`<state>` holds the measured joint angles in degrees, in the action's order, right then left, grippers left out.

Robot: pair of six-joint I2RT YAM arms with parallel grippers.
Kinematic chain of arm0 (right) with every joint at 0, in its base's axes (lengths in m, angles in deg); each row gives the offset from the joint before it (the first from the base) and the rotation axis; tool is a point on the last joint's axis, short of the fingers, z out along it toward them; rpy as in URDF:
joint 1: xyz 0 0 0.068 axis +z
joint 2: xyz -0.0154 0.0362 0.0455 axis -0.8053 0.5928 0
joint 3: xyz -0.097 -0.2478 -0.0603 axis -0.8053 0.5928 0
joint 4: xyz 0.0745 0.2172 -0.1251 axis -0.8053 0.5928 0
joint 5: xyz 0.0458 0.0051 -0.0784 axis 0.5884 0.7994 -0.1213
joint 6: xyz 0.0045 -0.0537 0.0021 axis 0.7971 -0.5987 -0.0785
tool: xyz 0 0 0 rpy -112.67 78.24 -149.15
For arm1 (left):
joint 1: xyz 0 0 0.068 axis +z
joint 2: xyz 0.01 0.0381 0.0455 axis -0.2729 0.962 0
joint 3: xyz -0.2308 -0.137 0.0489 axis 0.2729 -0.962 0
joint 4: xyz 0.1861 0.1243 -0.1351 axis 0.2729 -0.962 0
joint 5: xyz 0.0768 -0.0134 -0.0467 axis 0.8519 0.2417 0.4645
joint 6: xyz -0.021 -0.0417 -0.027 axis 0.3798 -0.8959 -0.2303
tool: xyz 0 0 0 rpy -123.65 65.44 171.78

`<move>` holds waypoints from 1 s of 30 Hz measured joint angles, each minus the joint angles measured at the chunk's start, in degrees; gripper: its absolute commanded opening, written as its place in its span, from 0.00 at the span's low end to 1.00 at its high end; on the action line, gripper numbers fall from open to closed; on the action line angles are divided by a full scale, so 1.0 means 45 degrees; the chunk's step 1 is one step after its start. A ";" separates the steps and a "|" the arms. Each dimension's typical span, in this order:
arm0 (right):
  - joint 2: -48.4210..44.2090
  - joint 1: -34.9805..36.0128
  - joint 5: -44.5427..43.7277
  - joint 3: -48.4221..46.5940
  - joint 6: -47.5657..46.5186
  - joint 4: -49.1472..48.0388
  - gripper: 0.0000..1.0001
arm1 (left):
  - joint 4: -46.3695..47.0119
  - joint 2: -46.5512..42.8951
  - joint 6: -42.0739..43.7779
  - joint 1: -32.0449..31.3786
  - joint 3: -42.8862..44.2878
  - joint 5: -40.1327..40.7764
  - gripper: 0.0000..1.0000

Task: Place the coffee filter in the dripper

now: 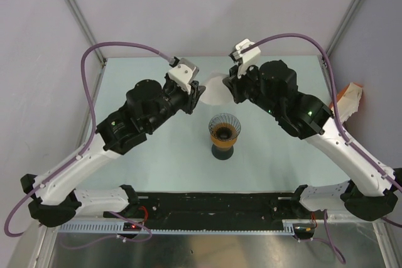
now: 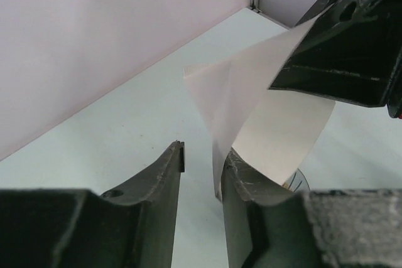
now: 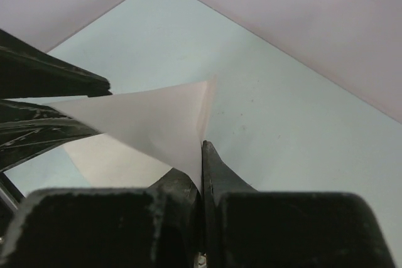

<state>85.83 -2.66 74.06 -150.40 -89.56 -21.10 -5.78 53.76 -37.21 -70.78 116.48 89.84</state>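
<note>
Near far edge of counter (image 1: 163, 155), my right jaws clamp coffee filter (image 3: 157, 117) rim (flimsy, tears easily); left jaws parted, empty.

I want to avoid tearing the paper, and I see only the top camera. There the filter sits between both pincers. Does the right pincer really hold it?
Observer: Yes. Its wrist camera shows the right pincer shut on one edge of the filter.
Operator: And the left one?
Observer: The left pincer is open; the filter's edge hangs in the gap beside one of its fingers, not clamped.
Operator: Is the filter flat?
Observer: No, its two layers stand apart, like a half-open cone.
</note>
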 measured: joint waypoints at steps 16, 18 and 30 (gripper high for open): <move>0.0044 -0.0233 0.0277 0.0034 0.0860 -0.0029 0.00 | -0.0005 0.0427 -0.0112 -0.0010 0.0219 -0.0865 0.29; 0.0053 -0.0374 0.0607 0.0039 0.0869 -0.0024 0.00 | -0.0039 0.0437 0.0015 -0.0015 0.0233 -0.1433 0.48; -0.2186 -0.4231 0.8631 0.2521 -0.0058 -0.0160 0.00 | -0.2341 -0.3589 0.1831 0.3619 -0.0646 -0.9282 0.83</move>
<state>75.99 -21.70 112.90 -139.06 -89.82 -21.82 -16.32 37.61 -28.97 -54.49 113.57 48.07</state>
